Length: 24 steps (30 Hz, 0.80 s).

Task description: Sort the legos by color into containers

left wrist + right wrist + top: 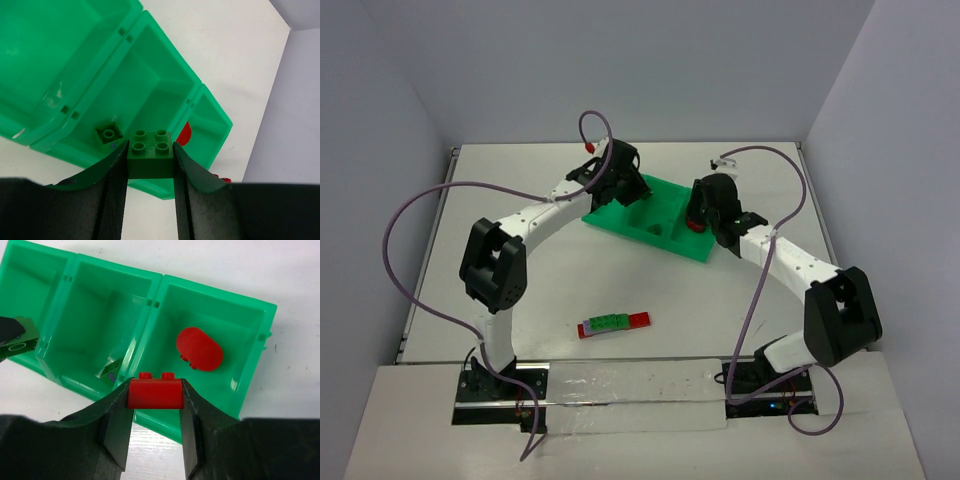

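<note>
The bright green tray (665, 243) with three compartments lies at the table's middle back. My left gripper (620, 187) is shut on a dark green brick (150, 155) over the tray's (125, 31) near rim at the middle compartment, where another green brick (109, 133) lies. My right gripper (700, 215) is opening around a red brick (155, 393) over the tray's (215, 295) near rim at the right compartment, which holds a rounded red piece (199, 348). A joined row of red, green and lavender bricks (613, 324) lies on the table near the arm bases.
The left gripper's green brick also shows at the left edge of the right wrist view (17, 337). Grey walls close in the table on three sides. Purple cables loop above both arms.
</note>
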{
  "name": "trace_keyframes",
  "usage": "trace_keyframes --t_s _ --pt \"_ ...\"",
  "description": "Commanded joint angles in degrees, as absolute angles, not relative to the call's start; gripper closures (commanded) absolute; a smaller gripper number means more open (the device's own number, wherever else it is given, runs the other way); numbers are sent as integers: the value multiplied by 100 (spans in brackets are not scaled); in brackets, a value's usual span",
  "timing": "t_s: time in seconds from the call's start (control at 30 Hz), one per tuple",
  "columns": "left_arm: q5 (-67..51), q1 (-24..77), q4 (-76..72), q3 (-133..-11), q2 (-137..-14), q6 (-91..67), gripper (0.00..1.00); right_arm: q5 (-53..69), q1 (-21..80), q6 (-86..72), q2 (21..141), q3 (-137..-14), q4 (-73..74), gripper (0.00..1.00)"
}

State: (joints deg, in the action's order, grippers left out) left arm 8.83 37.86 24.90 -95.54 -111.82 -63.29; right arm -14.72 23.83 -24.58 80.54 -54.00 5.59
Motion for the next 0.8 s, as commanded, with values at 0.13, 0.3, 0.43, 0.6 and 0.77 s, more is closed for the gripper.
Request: trace_keyframes --t_s 0.13,0.3,0.43,0.6,0.77 --pt "770 3868 2732 -10390 -11774 -5884 100 -1940 2333 -2288 8479 -6119 913 18" --pt "816 3888 2854 -10705 -12000 -5716 83 -2043 2333 -2282 8248 -6096 1021 16" --pt "754 3894 2906 -10911 -12148 -5592 43 -2071 2329 -2362 7594 -5741 1046 16" --pt "709 3940 3019 -11119 -12228 -5437 4 -2025 2329 -2498 6798 -5346 1115 16" --pt "1071 4130 3234 -11180 -11901 -5221 1 -1890 2329 -2575 6206 -5107 1222 16"
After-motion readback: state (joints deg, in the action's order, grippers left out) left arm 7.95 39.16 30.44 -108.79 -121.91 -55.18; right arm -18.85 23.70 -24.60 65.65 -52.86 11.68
